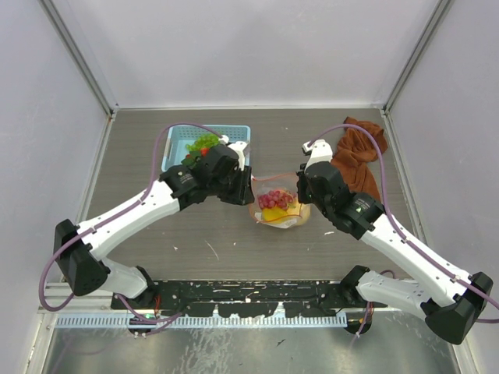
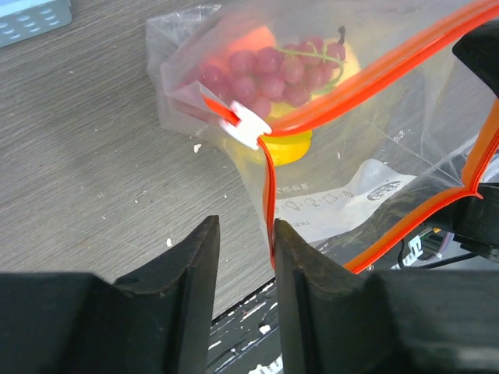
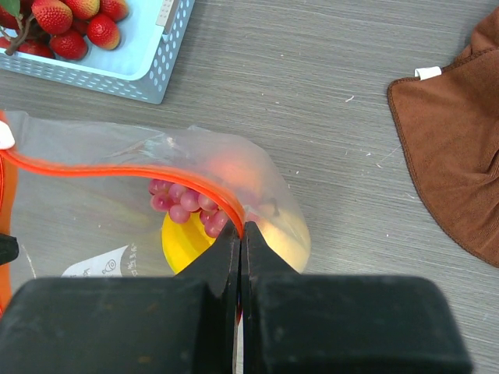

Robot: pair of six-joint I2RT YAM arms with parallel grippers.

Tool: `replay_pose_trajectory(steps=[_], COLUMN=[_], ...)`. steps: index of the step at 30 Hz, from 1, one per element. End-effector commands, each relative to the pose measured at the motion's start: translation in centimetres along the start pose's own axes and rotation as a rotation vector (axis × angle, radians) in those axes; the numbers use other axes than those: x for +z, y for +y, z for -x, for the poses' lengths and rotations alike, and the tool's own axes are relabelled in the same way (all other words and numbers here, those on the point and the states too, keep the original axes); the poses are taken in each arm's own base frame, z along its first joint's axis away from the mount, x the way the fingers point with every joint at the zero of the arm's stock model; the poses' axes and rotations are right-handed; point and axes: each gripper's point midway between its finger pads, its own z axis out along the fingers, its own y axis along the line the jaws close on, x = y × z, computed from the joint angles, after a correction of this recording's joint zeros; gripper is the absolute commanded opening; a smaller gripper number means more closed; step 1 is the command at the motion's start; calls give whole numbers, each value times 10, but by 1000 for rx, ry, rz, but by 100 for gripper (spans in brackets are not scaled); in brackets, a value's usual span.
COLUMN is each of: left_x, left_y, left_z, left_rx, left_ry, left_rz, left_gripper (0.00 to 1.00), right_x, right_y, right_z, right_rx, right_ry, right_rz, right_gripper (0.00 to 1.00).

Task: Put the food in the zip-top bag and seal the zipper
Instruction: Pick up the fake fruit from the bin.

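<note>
Zip-top bag (image 3: 70, 218) holds purple grapes (image 2: 273, 74), basket (image 3: 148, 78) strawberries (image 3: 66, 27) — right gripper (image 3: 241, 234) pinches the zipper (image 3: 117, 170), left gripper (image 2: 245, 226) spread.

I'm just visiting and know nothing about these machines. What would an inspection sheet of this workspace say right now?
Surface: grey wood-grain table, a few white specks.
Job's things: zip-top bag, mouth open, holds purple grapes and a yellow piece; strawberries and green grapes lie in the blue basket.
Clutter: brown cloth at far right.
Grippers: left gripper open beside the zipper; right gripper shut on the zipper.
Cables: a purple cable loops along each arm.
Surroundings: pale walls on three sides.
</note>
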Motion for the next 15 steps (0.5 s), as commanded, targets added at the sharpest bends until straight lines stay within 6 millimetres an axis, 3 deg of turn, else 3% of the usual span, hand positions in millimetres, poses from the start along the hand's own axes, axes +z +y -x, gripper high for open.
replay_pose_trajectory(steps=[1, 9, 15], left_x=[-21, -37, -34], left_y=[-10, 17, 67], left_z=[35, 62, 95], left_rx=[-1, -37, -39], left_ry=[-121, -192, -277], left_rz=[-63, -34, 105], left_gripper=[37, 48, 58], right_x=[-4, -4, -3], right_y=[3, 2, 3], right_z=[23, 22, 21], right_rx=[46, 46, 43], right_ry=[-85, -86, -81], right_rz=[9, 7, 11], right_gripper=[0, 0, 0])
